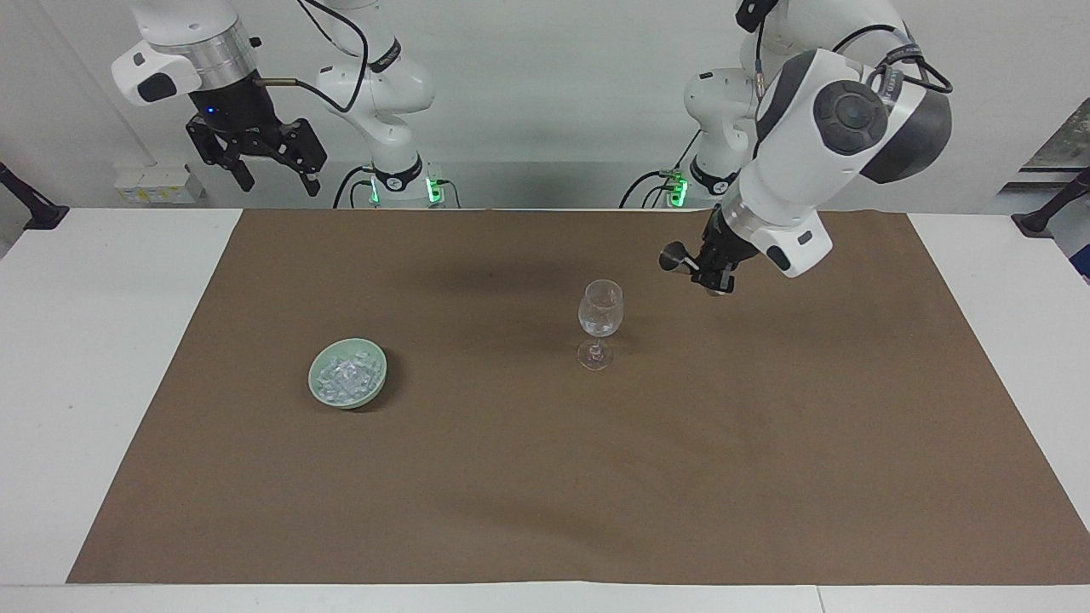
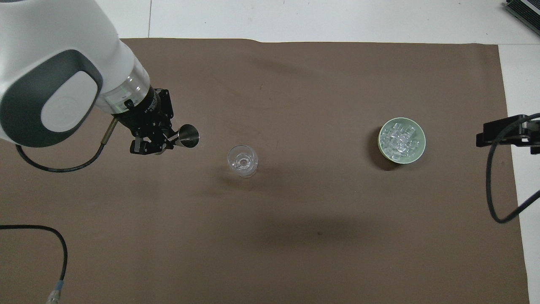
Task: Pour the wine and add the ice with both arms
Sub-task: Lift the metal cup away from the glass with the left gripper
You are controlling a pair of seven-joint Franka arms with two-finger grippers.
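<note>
The left pincer [image 1: 700, 269], clamped on a steel jigger [image 1: 677, 256], hangs beside the wine glass [image 1: 600, 322]; the right pincer [image 1: 271, 162] waits, spread apart. The ice [image 1: 345, 379] sits in its green bowl [image 1: 319, 364], demanding a centred, gentle pinch.

Only a wine glass [image 1: 600, 319] mid-mat and a bowl [image 1: 347, 373] of ice [image 1: 345, 375] toward the right arm's end interrupt the brown mat [image 1: 545, 494].
</note>
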